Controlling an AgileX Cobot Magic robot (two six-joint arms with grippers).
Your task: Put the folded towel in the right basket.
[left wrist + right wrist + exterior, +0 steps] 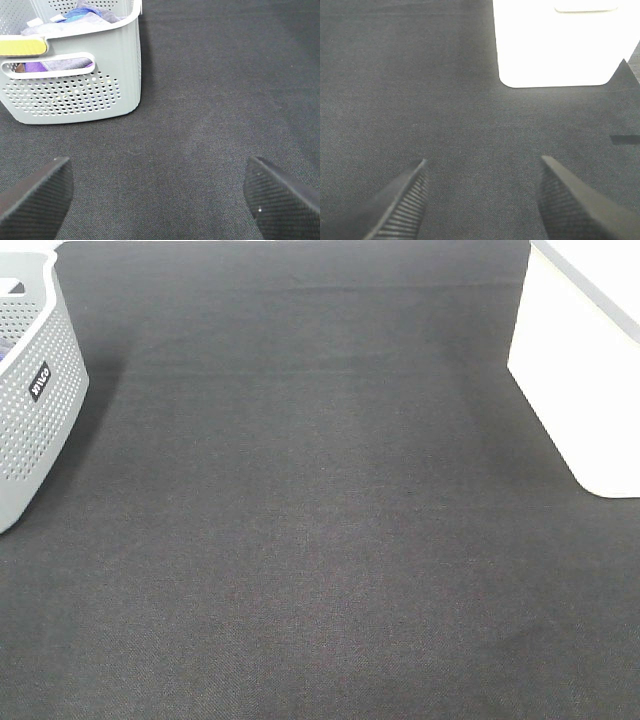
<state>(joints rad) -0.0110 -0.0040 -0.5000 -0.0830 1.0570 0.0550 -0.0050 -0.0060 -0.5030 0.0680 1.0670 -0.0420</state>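
A dark gray cloth (320, 520) covers the whole tabletop. It looks flat and a little rough, like woven fabric. Faint fold lines run across it near the far edge. Soft, even light falls on it from above.

a dark woven surface (320, 540) fills most of the scene. at its left edge stands a grey perforated basket (30, 410) with a small dark label on its side. through the handle slot and over the rim, crumpled cloths (75, 17) in purple, blue and grey show, plus a yellow strip (22, 46) along the rim.
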